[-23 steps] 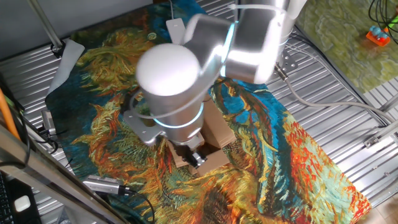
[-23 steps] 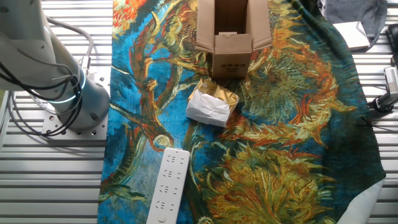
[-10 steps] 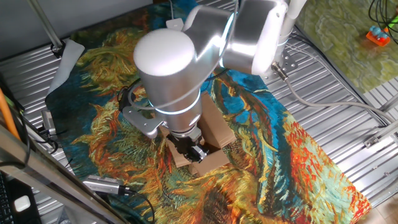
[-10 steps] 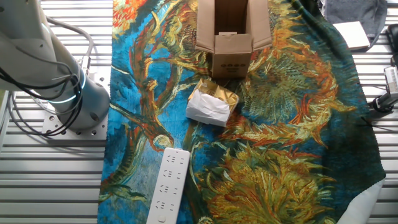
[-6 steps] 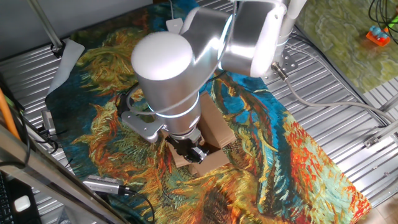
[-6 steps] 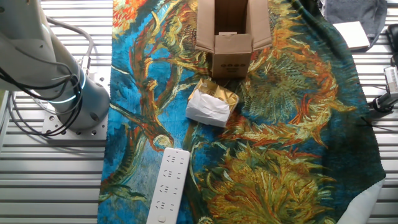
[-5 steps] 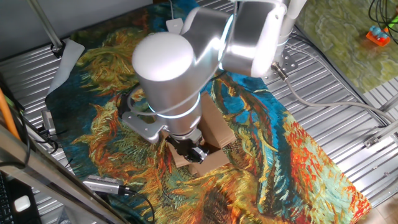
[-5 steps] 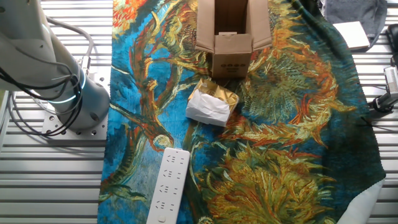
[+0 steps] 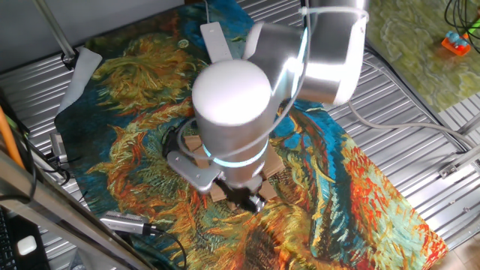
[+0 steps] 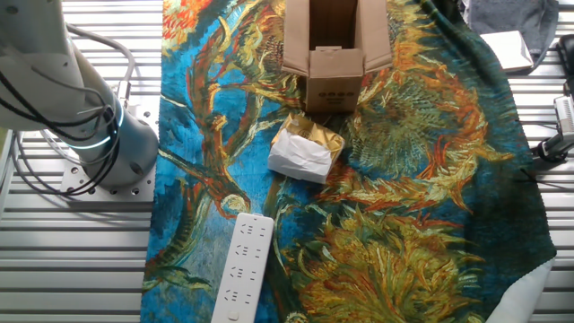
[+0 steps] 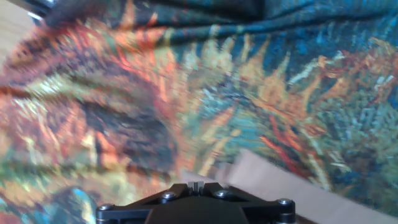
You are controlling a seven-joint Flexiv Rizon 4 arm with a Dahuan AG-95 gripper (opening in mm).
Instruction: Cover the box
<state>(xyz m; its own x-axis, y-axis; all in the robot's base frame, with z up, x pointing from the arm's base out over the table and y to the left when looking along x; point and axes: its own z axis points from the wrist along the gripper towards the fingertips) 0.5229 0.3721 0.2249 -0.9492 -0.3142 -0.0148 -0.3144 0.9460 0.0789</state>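
The box (image 10: 334, 52) is a small brown cardboard carton standing open at the far end of the patterned cloth, its flaps spread and a near flap hanging down. In one fixed view my arm covers most of it; only tan edges (image 9: 195, 144) show. My gripper (image 9: 253, 201) points down at the cloth just beyond the box's front side. In the hand view the fingertips (image 11: 196, 185) sit pressed together with nothing between them, and a tan cardboard flap (image 11: 277, 185) lies just ahead on the cloth. The gripper is out of the other fixed view.
A crumpled white-and-tan paper packet (image 10: 307, 151) lies on the cloth in front of the box. A white power strip (image 10: 240, 269) lies nearer the cloth's edge. The arm's base (image 10: 85, 108) stands on the slatted metal table (image 10: 81, 260). Cables and a grey handle (image 9: 124, 222) lie at the cloth's edge.
My arm has swung right and toward the cloth's front edge, so it now hides more of the box. The box, the packet and the power strip have not moved.
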